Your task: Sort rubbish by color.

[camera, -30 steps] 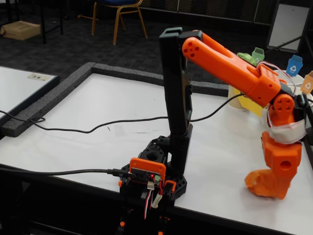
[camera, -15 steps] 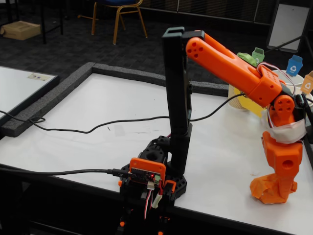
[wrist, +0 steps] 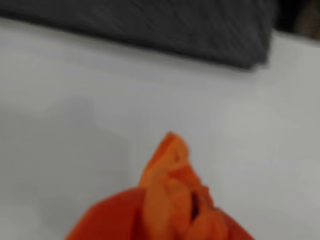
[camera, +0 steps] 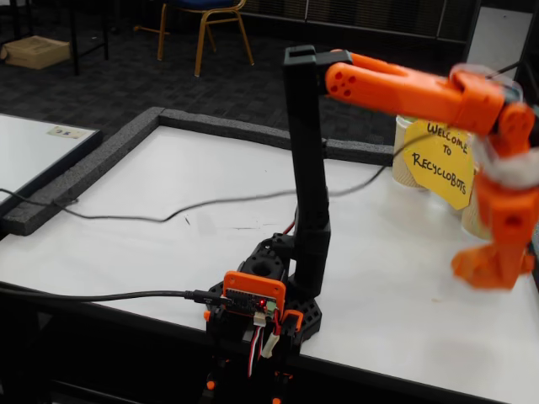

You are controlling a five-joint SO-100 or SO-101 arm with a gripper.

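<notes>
A smooth white tabletop [camera: 152, 202] edged with a rough grey foam border [camera: 93, 160] carries the black-and-orange plastic arm, whose boxy end effector [camera: 493, 269] hangs blurred above the surface at the right of the fixed view. Behind it, a yellow hexagonal paper sign [camera: 440, 162] with handwritten lettering fronts a beige ribbed paper cup [camera: 402, 151]. The creased, crumpled orange paper wad [wrist: 172, 195] sits clamped in the end effector's closed jaws, clear of the tabletop, its pointed fold jutting upward in the wrist view.
</notes>
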